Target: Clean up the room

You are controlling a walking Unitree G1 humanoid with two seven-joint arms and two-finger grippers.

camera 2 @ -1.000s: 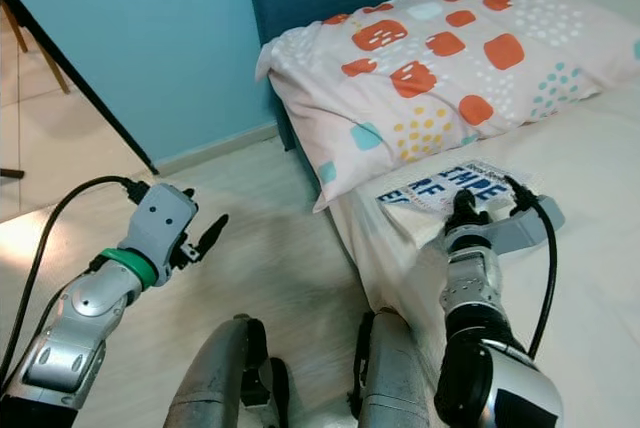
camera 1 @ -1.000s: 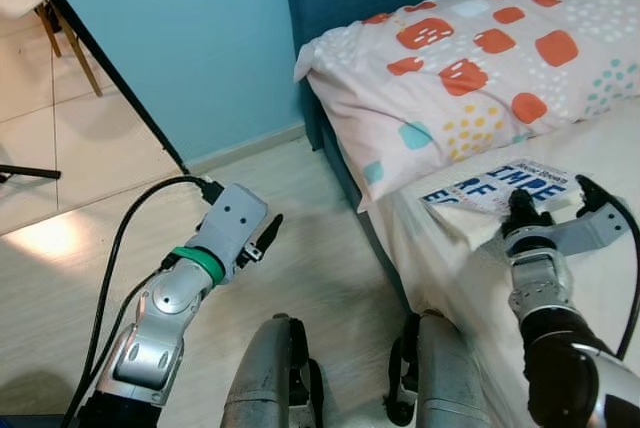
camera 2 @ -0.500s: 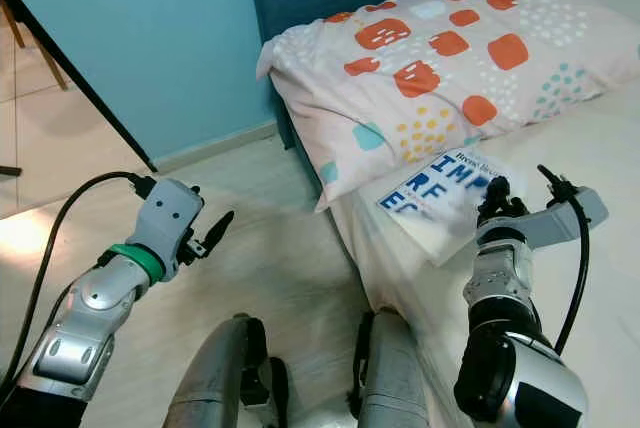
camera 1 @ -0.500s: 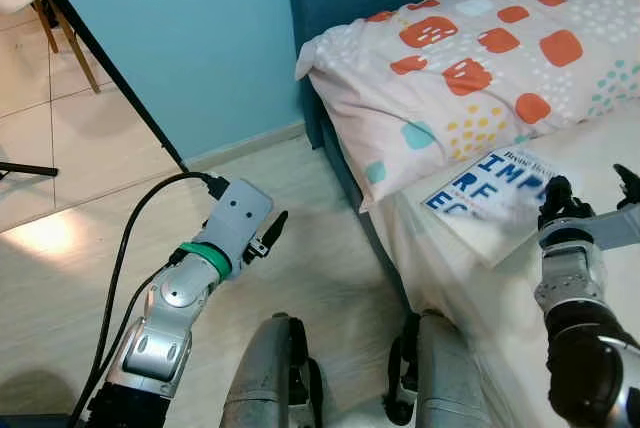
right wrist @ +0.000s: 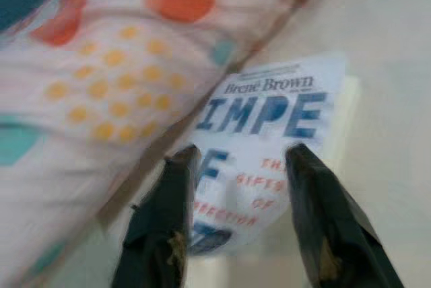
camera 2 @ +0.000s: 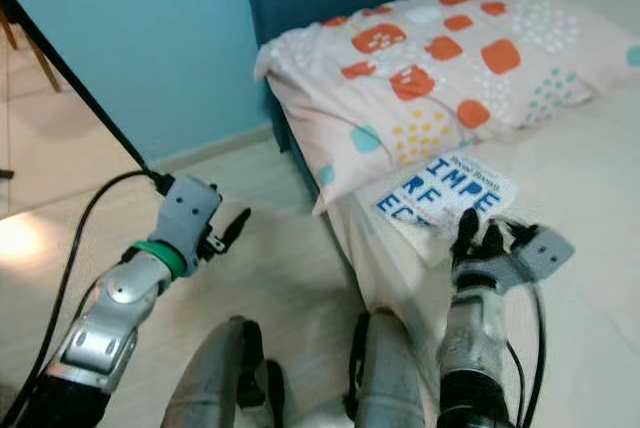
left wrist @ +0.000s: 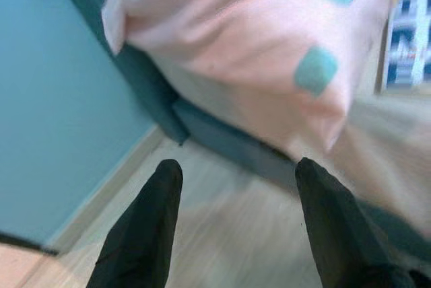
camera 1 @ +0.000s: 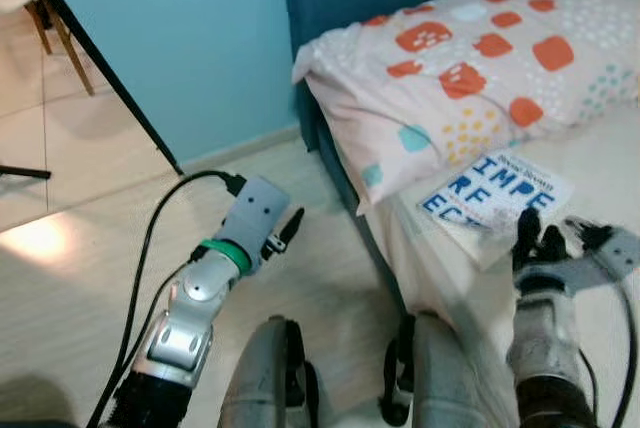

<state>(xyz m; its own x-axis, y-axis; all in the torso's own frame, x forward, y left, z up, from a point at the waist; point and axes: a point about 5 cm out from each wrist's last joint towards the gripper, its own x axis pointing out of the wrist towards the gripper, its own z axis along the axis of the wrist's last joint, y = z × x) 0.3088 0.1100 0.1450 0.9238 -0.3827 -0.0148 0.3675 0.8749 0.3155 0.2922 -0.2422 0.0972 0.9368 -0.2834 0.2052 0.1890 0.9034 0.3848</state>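
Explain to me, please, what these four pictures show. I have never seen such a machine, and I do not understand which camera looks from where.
This is a walking humanoid robot. Two pictures come from cameras in its head, looking down; two come from cameras on its wrists, looking along the black fingers. The left gripper hangs open above the wooden floor, holding nothing. The right gripper is open just before a book with blue letters, which lies flat on the bed beside a patterned pillow. Nothing is held yet.
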